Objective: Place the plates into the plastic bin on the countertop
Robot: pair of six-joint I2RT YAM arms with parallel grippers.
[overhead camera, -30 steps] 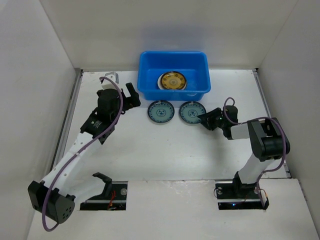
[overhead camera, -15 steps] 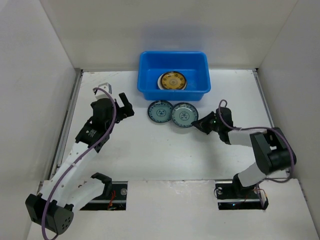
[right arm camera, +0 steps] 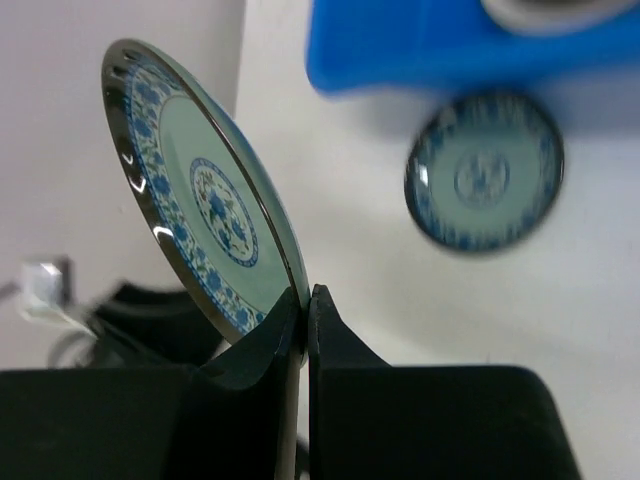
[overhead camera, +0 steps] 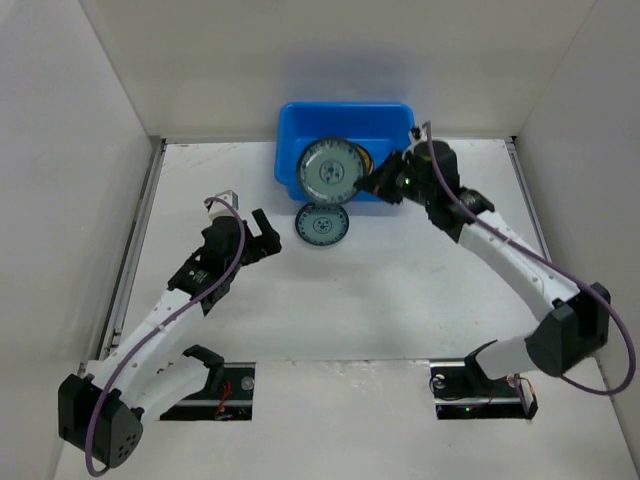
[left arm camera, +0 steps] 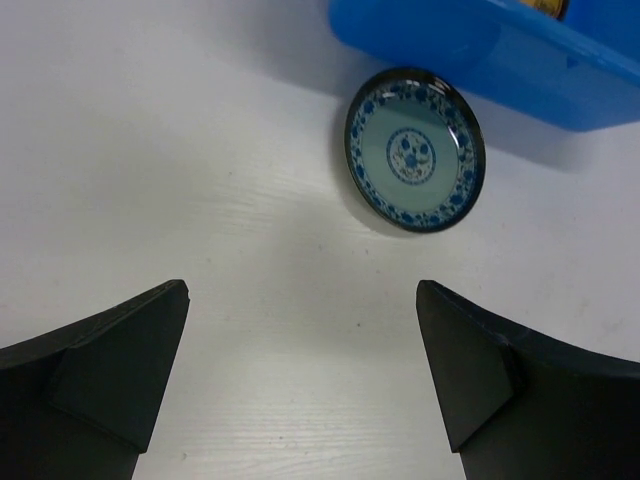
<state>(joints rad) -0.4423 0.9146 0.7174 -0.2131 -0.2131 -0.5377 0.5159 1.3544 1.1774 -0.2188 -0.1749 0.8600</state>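
**Over the bin's near wall: a teal plate pinched by its rim**

At the far edge of the counter, the right gripper (right arm camera: 303, 312) has its fingers pressed together on the rim of a round teal-blue patterned plate (overhead camera: 330, 170). The grip takes only a thin bite of the edge. In the right wrist view the plate stands steeply tilted. From above it hangs over the near-left part of the bright blue rectangular plastic bin (overhead camera: 345, 106), overlapping the bin's near wall.

The step in hand looks like the drop into the bin. To do it well, the plate should go further over the bin's inside and clear of the lipped rim. It should then be tipped towards flat and lowered close to the bottom before the fingers part. With so small a hold on the edge, a quick wrist turn could let the plate swing or slip.

A pale plate rim (right arm camera: 548, 8) shows inside the bin; what else lies there is mostly hidden. The incoming plate must land on it or beside it.

A second teal-blue patterned plate (overhead camera: 322, 222) lies flat on the white countertop (overhead camera: 400, 300), just beside the bin's near wall and not yet placed. The left gripper (overhead camera: 265, 238) hangs nearer the left edge with its fingers spread and empty, apart from the bin and facing that loose plate. Nothing else crowds the right arm's path.
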